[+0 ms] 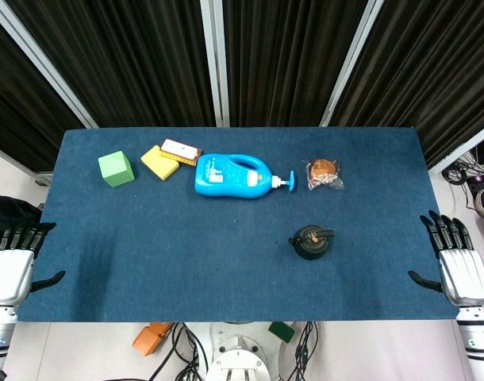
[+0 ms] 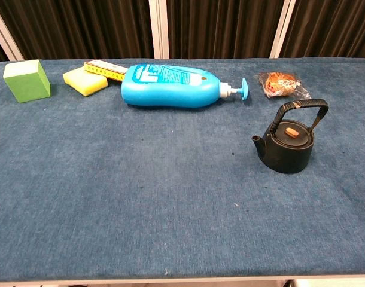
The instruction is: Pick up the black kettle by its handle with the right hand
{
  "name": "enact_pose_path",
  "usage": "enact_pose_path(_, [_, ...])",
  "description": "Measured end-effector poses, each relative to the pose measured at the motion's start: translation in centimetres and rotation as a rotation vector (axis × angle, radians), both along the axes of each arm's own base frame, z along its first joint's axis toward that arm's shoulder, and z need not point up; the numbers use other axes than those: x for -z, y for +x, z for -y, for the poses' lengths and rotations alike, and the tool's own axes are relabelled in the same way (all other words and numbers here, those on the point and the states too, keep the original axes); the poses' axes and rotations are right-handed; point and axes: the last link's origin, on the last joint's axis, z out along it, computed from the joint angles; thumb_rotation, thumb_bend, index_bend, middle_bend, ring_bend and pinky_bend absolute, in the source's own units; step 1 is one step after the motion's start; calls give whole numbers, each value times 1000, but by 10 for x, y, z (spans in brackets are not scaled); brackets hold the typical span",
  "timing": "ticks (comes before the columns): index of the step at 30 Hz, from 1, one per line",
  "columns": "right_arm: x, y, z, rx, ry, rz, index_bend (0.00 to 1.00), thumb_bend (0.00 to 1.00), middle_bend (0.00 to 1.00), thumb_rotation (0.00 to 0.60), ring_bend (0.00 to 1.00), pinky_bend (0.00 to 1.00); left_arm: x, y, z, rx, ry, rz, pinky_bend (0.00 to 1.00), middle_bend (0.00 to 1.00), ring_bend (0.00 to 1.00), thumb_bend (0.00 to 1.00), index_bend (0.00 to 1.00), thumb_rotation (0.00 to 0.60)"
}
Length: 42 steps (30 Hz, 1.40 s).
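Note:
The black kettle (image 1: 311,242) (image 2: 288,139) stands upright on the blue table, right of centre, with its arched handle raised and spout pointing left. My right hand (image 1: 454,258) hovers at the table's right edge, fingers spread, well to the right of the kettle and holding nothing. At the left edge my left hand (image 1: 12,262) is also spread and empty. Neither hand shows in the chest view.
A blue pump bottle (image 1: 230,176) (image 2: 173,85) lies on its side behind the kettle. A wrapped snack (image 1: 324,174) (image 2: 282,82) sits at back right. A green cube (image 1: 116,168), yellow sponge (image 1: 159,162) and small box (image 1: 181,151) are at back left.

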Motion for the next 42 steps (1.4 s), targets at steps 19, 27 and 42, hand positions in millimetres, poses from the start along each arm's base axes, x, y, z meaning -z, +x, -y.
enact_pose_path(19, [51, 63, 53, -133, 340, -68, 111, 158, 0, 600, 0, 58, 1, -1, -5, -1, 1, 12, 0, 163, 88, 16, 171, 600])
enact_pose_path(27, [83, 108, 92, -191, 456, -71, 298, 159, 0, 600, 0, 58, -2, -7, 1, -24, 13, 14, 0, 163, 88, 17, 171, 600])
enact_pose_path(42, [110, 127, 108, -164, 530, -88, 482, 159, 115, 600, 7, 84, -1, -16, 5, -49, 15, 16, 0, 162, 88, 17, 171, 600])
